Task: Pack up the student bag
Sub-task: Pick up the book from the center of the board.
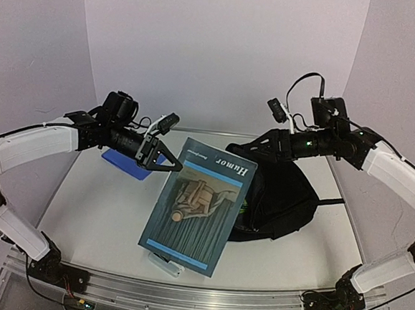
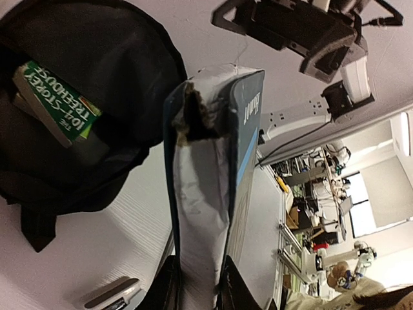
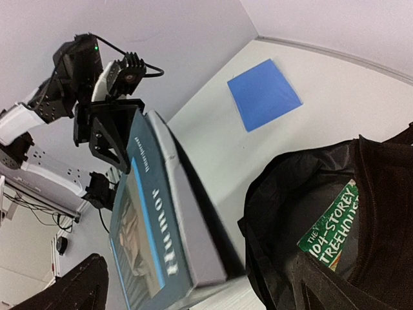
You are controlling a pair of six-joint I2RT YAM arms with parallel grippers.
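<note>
Evidently the step in hand was carrying a second book to the student bag [image 1: 285, 197]. The left tool [image 1: 169, 162] was closed narrowly on the upper edge of the large blue-green book [image 1: 200, 206] titled "Humor", holding it clear of the desk [image 1: 102, 215] and tilted, with its cover facing the overhead camera. From the left wrist, the fingers [image 2: 169, 287] pinched the book's near edge between them.

The right tool [image 1: 238, 149] hovered at the bag's top edge with its jaws spread wide; no fabric could be seen gripped between them.

The student bag lay slumped on the desk to the right of the held book, just beside it. It was directly under the right tool, and its mouth gaped toward the left arm. A green paperback [image 2: 61, 106] sat inside it. A blue square [image 1: 124, 164] lay flat on the desk behind the left arm, and a small pale object [image 1: 166, 264] lay near the book's lower corner.

The next move probably called for turning the book so a narrow edge led, then swinging it right and down into the mouth. The right tool might have needed to catch the rim and hold the opening wide, since the soft fabric looked likely to fold under the book's corner.
</note>
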